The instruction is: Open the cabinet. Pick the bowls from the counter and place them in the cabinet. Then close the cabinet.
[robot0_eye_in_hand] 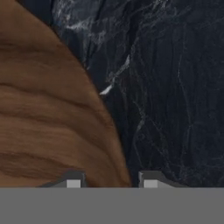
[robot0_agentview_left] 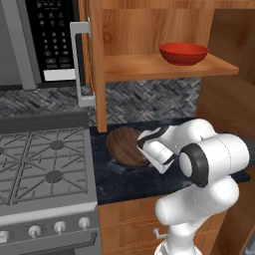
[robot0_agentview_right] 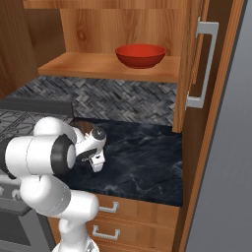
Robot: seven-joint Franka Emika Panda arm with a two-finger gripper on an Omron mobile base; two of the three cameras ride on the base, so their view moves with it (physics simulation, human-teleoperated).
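No legible text, brand, number or sign was found on any surface. The only printed marks stood on the keypad of the black microwave [robot0_agentview_left: 55, 37], up and to the left of the gripper [robot0_eye_in_hand: 112, 181]: rows of small pale key markings above a blank white strip, all too blurred to be read. The stove knobs [robot0_agentview_left: 59, 226], to the left of the gripper and nearer the robot's base, bore no readable markings.

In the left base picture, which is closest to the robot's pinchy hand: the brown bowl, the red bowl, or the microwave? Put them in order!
From the gripper:
1. Brown bowl, right beside it on the counter.
2. Red bowl, up on the cabinet shelf.
3. Microwave, far upper left above the stove.
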